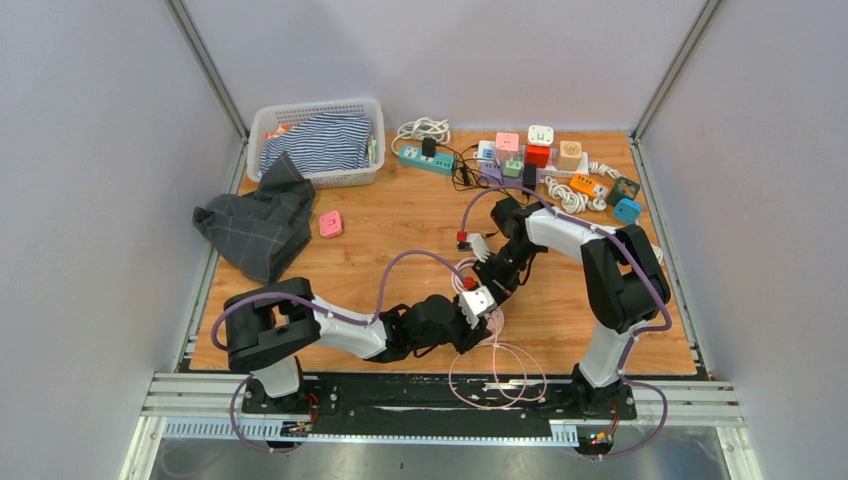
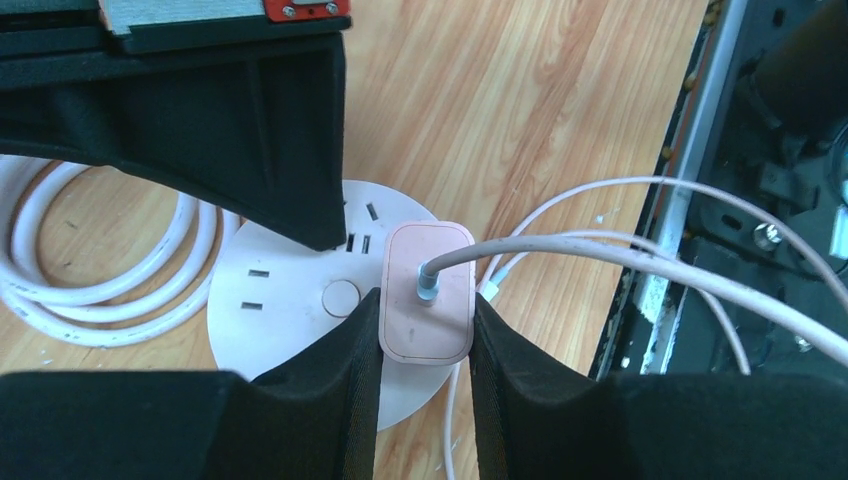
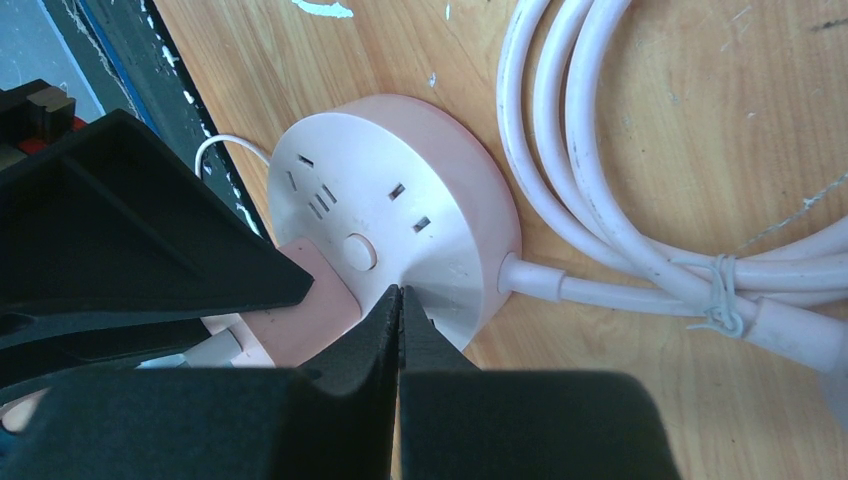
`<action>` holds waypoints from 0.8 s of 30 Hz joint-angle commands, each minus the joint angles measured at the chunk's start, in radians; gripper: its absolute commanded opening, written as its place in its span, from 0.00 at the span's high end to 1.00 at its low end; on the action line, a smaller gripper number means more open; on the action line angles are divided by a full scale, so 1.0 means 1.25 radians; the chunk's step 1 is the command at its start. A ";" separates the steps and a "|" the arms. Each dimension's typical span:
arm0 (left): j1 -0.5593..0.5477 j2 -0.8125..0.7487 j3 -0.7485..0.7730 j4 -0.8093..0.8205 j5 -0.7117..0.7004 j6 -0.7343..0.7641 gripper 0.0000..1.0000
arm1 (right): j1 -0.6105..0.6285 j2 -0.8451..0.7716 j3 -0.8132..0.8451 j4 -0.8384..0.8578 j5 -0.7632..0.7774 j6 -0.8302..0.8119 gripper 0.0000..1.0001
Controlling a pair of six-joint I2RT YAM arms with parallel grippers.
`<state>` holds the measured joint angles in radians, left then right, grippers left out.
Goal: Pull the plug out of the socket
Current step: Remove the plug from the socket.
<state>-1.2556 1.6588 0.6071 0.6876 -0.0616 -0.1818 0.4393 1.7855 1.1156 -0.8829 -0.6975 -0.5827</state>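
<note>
The pink rounded-rectangular plug [image 2: 440, 330] stands upright in the round pale-pink plastic socket [image 2: 270, 330]. It sits at the disc's rim, on the side toward the near edge of the wooden table [image 1: 400, 215]. Its back faces straight up off the socket's face. A thin pink cable [image 2: 600, 252] leaves its middle and loops out past that edge. The plug's long axis runs in line with the left gripper [image 2: 425, 315], whose fingers [image 2: 340, 380] are drawn narrow against its two long sides. The right gripper [image 3: 400, 295] has its fingers pressed together, tips down on the socket's face beside the round centre button [image 3: 358, 250]. A coiled white cord [image 3: 600, 200] lies just beside the socket, away from the edge. Bare wood stretches beyond it.
</note>
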 commanded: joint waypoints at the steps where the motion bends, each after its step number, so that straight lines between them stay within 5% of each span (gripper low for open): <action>1: -0.048 -0.050 -0.003 -0.031 -0.127 0.095 1.00 | 0.015 0.055 -0.029 0.052 0.160 -0.032 0.99; 10: -0.011 -0.056 0.021 -0.046 -0.031 -0.033 1.00 | 0.017 0.069 -0.027 0.051 0.176 -0.030 0.99; 19: -0.057 -0.082 0.037 -0.099 -0.229 0.152 1.00 | 0.019 0.078 -0.026 0.051 0.192 -0.027 0.99; 24: -0.012 -0.098 0.039 -0.097 -0.074 0.001 1.00 | 0.021 0.087 -0.024 0.052 0.204 -0.024 1.00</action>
<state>-1.3155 1.5978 0.6231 0.5388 -0.1783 -0.0895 0.4522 1.8118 1.1290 -0.9012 -0.7067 -0.5598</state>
